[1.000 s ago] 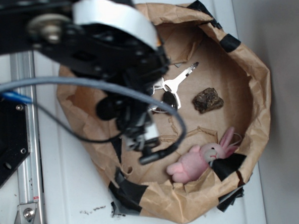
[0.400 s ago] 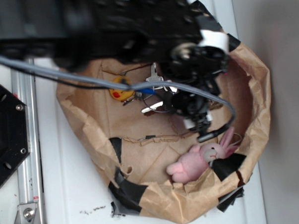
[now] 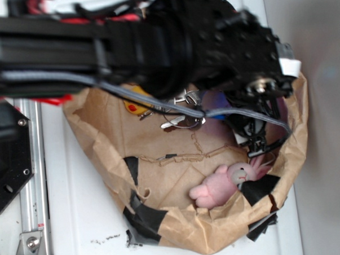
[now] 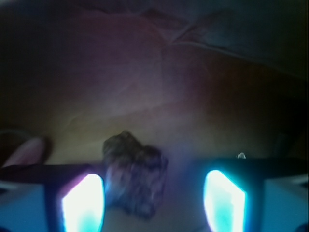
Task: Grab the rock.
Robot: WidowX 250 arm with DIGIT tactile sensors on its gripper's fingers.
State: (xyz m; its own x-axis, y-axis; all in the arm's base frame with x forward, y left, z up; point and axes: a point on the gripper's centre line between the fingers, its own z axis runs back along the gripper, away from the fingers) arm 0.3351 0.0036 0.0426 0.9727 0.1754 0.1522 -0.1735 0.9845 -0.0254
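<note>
In the wrist view the rock [image 4: 136, 171], dark, lumpy and mottled, lies on brown paper between my two glowing pads [image 4: 83, 203], closer to the left pad than to the right one. My gripper [image 4: 153, 200] is open, with a clear gap to the right pad. In the exterior view the black arm covers the right side of the paper nest, my gripper [image 3: 261, 140] is low inside it, and the rock is hidden under it.
The crumpled brown paper nest [image 3: 160, 162] has raised walls patched with black tape. A pink plush bunny [image 3: 226, 181] lies at its lower right. A yellow duck [image 3: 136, 102] and keys [image 3: 183, 110] lie near the middle, partly under the arm.
The arm swung from the nest's left side across to its right side and came down over the rock, which is now hidden in the exterior view.
</note>
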